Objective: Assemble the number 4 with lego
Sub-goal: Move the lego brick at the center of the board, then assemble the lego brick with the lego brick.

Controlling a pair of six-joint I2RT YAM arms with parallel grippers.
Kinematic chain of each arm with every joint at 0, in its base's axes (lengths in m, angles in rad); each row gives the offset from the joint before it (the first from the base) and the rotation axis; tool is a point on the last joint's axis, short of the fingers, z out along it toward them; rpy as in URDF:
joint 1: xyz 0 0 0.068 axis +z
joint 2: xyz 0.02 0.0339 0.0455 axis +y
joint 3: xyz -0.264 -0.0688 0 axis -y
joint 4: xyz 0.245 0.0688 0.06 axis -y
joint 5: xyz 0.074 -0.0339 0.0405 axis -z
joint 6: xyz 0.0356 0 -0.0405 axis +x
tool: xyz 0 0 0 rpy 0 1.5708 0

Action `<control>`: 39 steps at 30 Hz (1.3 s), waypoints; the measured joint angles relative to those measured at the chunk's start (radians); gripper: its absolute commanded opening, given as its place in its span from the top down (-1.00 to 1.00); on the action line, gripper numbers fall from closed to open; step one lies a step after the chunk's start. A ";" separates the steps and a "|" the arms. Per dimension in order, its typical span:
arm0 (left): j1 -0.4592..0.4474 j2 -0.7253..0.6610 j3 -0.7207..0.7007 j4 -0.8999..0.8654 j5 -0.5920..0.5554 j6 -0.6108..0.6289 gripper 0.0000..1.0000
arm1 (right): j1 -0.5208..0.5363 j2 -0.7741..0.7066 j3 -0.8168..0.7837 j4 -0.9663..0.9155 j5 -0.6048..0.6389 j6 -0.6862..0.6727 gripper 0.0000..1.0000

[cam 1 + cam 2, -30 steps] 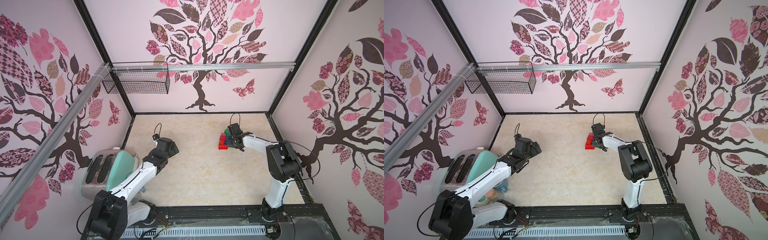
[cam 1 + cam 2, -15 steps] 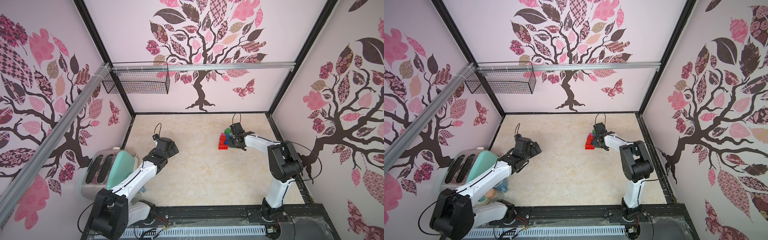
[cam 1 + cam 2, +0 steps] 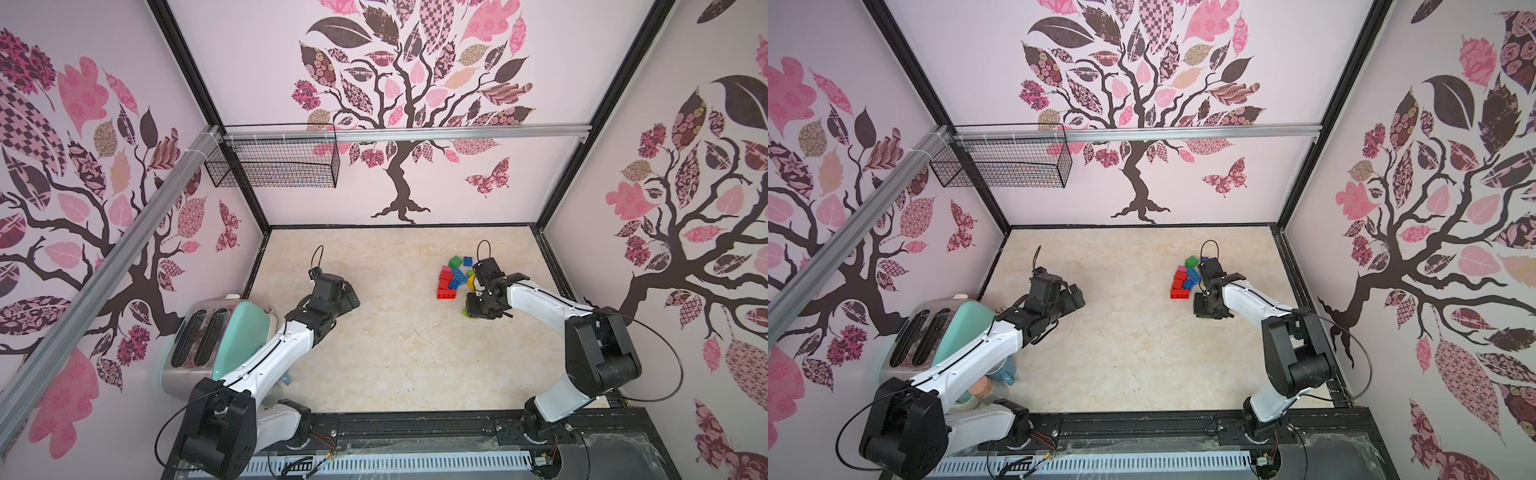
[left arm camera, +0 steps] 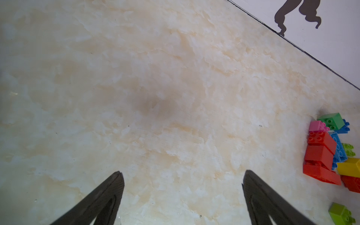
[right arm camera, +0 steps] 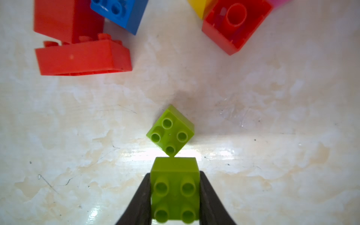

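Lego (image 3: 457, 276) — chunky studded bricks; right jaws clamp a lime brick (image 5: 175, 191), left jaws gape wide.

Marbled tabletop (image 3: 395, 353), loose cluster of lego (image 3: 446, 294)

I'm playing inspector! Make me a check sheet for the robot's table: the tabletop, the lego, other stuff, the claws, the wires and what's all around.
Surface: pale marbled table, a few fine scratches, no spills seen.
Job's things: lego pile of red, blue, green, pink and yellow bricks, jumbled, no 4 built yet; held lime brick in the right gripper; loose lime brick studs up on the table, close by the held one.
Clutter: toaster beside the left arm.
Grippers: left gripper open and empty; right gripper shut on the held lime brick.
Cables: a black cable loop at each wrist.
Surroundings: tree-patterned walls; wire basket hanging on a rail.
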State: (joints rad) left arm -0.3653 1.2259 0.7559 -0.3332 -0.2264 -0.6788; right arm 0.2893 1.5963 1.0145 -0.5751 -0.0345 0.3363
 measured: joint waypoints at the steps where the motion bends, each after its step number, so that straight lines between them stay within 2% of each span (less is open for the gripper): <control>1: -0.001 0.003 0.006 -0.005 0.006 0.001 -0.96 | 0.000 -0.004 0.001 0.008 -0.007 -0.003 1.00; 7: -0.006 0.008 0.022 -0.011 0.019 0.007 -0.96 | 0.000 0.000 0.020 0.011 -0.015 -0.095 1.00; 12: -0.006 0.001 0.024 -0.031 0.023 0.007 -0.96 | 0.000 -0.001 0.050 -0.007 -0.031 -0.292 1.00; 17: -0.006 -0.053 0.024 -0.048 0.038 0.006 -0.96 | -0.011 0.033 0.077 -0.051 -0.114 -0.547 1.00; 23: -0.006 -0.129 0.024 -0.050 0.048 0.005 -0.96 | -0.057 0.096 0.113 -0.058 -0.153 -0.734 1.00; 29: -0.006 -0.147 0.024 -0.040 0.047 -0.001 -0.96 | -0.064 0.103 0.113 -0.044 -0.169 -0.831 1.00; 39: -0.006 -0.139 0.024 -0.039 0.047 -0.001 -0.96 | -0.071 0.163 0.114 -0.013 -0.125 -0.879 1.00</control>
State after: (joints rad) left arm -0.3714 1.0866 0.7795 -0.3721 -0.1791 -0.6796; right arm 0.2188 1.7588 1.1290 -0.5884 -0.1596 -0.5426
